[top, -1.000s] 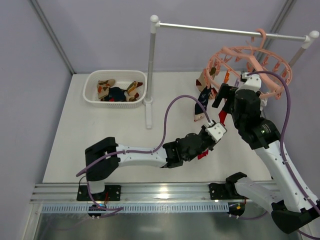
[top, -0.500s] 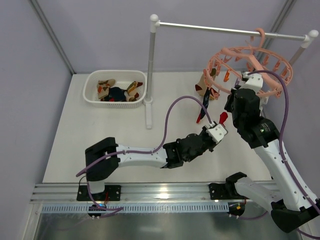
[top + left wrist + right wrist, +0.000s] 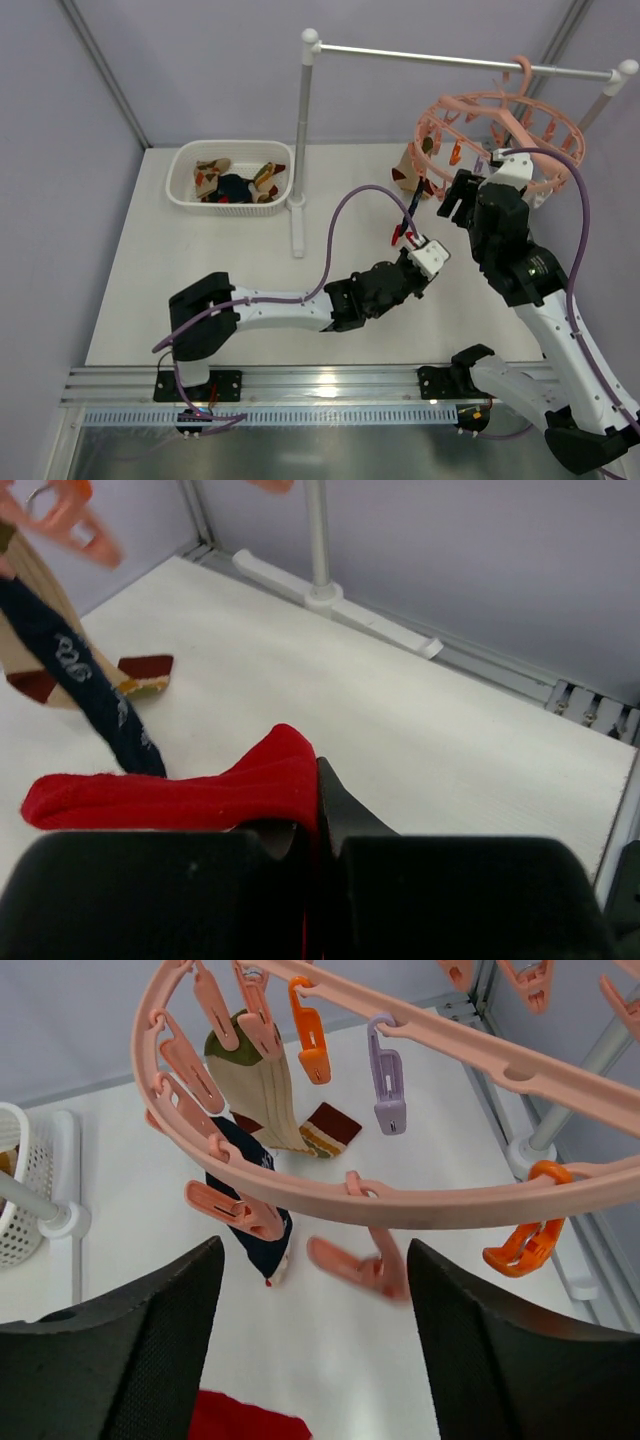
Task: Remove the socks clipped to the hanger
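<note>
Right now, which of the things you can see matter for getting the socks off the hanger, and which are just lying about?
Part of the job:
pink hanger
tan sock and navy sock, both clipped on it
red sock, held in the left gripper
right gripper, open by the ring
basket with loose socks in it

Just there:
white rail stand
</note>
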Tool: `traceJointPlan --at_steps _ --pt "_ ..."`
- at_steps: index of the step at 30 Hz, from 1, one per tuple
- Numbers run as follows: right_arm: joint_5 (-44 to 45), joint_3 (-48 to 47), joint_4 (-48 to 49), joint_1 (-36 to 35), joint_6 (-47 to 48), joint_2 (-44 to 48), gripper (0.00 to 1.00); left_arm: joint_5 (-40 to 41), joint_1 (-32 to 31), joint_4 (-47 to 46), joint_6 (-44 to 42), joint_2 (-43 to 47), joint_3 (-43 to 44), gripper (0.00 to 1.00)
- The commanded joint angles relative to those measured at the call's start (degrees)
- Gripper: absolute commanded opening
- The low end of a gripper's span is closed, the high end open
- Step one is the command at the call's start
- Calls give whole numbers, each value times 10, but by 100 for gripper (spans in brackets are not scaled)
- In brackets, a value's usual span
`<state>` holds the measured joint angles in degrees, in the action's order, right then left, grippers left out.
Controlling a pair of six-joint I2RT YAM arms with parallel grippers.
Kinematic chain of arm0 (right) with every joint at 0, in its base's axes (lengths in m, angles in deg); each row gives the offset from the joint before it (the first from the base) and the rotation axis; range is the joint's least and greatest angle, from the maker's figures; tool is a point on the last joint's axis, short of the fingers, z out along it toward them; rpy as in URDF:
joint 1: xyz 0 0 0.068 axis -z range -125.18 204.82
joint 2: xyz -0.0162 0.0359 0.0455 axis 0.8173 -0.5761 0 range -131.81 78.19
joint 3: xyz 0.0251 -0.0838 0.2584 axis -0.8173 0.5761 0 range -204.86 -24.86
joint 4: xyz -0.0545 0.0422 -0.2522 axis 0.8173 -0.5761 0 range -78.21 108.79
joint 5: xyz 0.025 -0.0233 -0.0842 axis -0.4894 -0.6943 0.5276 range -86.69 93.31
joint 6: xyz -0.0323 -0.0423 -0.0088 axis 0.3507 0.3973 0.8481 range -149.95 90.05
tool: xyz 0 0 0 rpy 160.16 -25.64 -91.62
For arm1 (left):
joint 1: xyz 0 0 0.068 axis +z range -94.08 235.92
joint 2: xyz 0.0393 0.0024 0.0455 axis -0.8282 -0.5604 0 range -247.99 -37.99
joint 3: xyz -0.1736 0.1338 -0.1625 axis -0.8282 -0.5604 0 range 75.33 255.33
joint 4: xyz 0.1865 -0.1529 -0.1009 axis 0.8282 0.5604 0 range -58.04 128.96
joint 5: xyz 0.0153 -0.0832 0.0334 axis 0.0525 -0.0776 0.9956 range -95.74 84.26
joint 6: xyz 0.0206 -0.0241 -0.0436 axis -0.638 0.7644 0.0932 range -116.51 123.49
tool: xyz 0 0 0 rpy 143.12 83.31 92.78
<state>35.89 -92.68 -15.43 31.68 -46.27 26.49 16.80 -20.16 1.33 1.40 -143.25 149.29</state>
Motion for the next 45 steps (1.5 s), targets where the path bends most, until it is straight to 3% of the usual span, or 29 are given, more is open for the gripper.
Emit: traceJointPlan --at_steps 1,7,14,21,25,27,35,45 --pt "-4 18 22 -2 7 27 77 0 43 -7 60 22 -34 0" --pt "-22 69 35 -1 2 69 91 1 92 -8 104 98 -114 0" --pt "-66 140 69 -2 -7 97 99 -29 181 29 171 187 -193 0" --pt "-106 225 114 -1 -10 93 100 -49 280 125 187 304 -217 0" --pt "-115 263 134 5 -20 97 100 -114 400 170 230 343 -204 0" --pt "-125 284 148 12 -21 102 100 -123 429 179 233 345 -196 0" --pt "-142 305 151 42 -13 124 100 -136 545 196 234 242 -96 0" --pt "-158 310 140 68 2 170 99 -61 557 119 173 38 58 0"
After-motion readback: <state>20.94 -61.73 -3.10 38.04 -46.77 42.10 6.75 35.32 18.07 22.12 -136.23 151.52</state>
